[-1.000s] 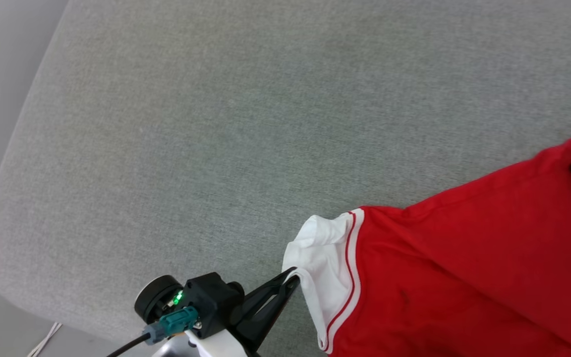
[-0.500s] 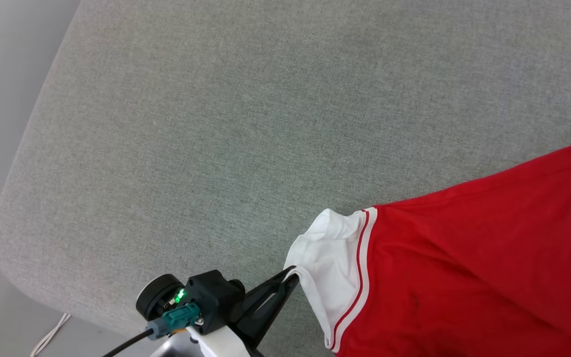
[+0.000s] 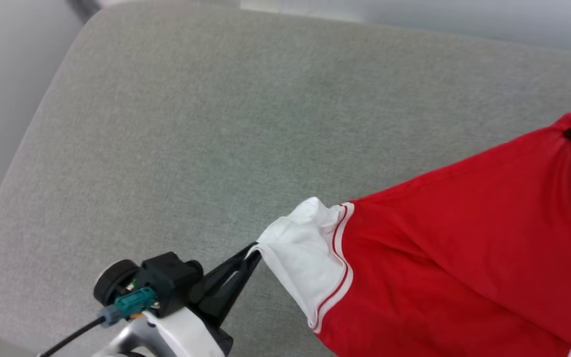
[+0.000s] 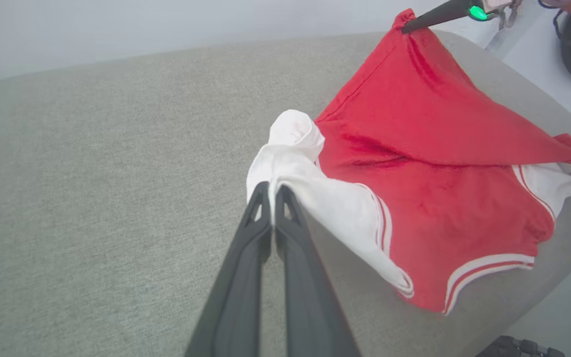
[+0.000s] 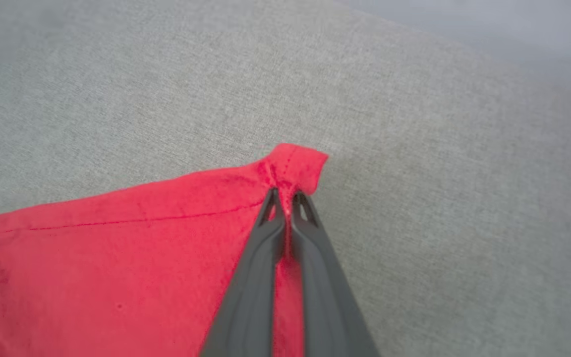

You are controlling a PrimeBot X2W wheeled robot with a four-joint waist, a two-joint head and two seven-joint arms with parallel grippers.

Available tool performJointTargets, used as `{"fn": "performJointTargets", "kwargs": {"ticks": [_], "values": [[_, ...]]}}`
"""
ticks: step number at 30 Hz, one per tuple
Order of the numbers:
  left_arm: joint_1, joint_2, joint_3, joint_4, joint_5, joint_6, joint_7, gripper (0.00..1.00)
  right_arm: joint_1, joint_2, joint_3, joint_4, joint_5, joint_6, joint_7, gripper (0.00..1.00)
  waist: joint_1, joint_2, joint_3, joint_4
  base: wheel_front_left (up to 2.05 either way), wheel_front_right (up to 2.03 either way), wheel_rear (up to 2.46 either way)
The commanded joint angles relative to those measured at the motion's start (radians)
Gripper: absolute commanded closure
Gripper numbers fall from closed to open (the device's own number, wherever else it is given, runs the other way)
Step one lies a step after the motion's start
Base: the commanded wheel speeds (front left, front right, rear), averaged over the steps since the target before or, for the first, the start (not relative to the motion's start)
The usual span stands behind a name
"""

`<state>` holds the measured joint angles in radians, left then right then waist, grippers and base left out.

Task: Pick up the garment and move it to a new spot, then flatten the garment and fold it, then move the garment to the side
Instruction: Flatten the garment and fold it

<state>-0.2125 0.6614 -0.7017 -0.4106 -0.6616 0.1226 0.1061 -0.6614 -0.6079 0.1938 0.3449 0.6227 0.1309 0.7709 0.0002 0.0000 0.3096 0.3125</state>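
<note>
Left wrist view: shows the left gripper (image 4: 271,192) pressed together on the cuff of the white sleeve (image 4: 315,198), pinching that cloth between its fingertips. Shows too, at the top edge, the right gripper (image 4: 407,29) closed on a red corner of the shirt (image 4: 439,208) and holding it up in a peak. Right wrist view: confirms that second pinch up close, with a small tuft of stitched hem poking past the dark tips. Outward from both grips: hangs between them as a slack red sheet, partly raised, with the lower part lying on the grey cushion (image 3: 206,129) toward the robot's right side. By the look of things, sits early in the job. Gripped at two points and probably ready to be carried or stretched at a new spot, but not yet laid flat, not yet folded, not yet set aside. Adds, from the left wrist, the other sleeve (image 4: 553,181) and the striped trim (image 4: 484,265) along the near edge, both past the frame edge in the head view. Adds, from the head, the cushion's rounded corner and the teal plug (image 3: 134,301) behind the left fingers.
</note>
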Motion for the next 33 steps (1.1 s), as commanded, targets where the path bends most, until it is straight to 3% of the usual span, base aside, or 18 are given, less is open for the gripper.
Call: {"fn": "performJointTargets", "kwargs": {"ticks": [1, 7, 15, 21, 33], "values": [[0.007, 0.010, 0.010, -0.008, -0.005, 0.006, -0.006, 1.00, -0.014, 0.004, 0.004, -0.004, 0.009, 0.000, -0.011, 1.00, -0.0002, 0.0000, -0.063, -0.059, 0.00, 0.00, 0.00], [0.021, 0.067, 0.083, -0.057, -0.024, 0.040, -0.018, 1.00, -0.006, -0.010, 0.006, -0.065, 0.077, 0.000, -0.056, 1.00, -0.0002, 0.0000, -0.146, -0.141, 0.00, 0.00, 0.00], [-0.026, 0.137, 0.206, -0.122, -0.028, 0.072, -0.051, 1.00, 0.011, -0.010, -0.063, -0.222, 0.143, 0.000, -0.082, 1.00, -0.0002, 0.0000, -0.215, -0.246, 0.00, 0.00, 0.00], [-0.102, 0.177, 0.319, -0.160, -0.054, 0.084, -0.065, 1.00, 0.002, 0.036, -0.107, -0.345, 0.155, 0.000, -0.071, 1.00, -0.0002, 0.0000, -0.246, -0.326, 0.00, 0.00, 0.00], [-0.313, 0.196, 0.480, -0.172, -0.102, 0.112, -0.058, 1.00, -0.050, 0.123, -0.141, -0.539, 0.125, 0.000, -0.059, 1.00, -0.0002, 0.0000, -0.221, -0.439, 0.00, 0.00, 0.00]]}}
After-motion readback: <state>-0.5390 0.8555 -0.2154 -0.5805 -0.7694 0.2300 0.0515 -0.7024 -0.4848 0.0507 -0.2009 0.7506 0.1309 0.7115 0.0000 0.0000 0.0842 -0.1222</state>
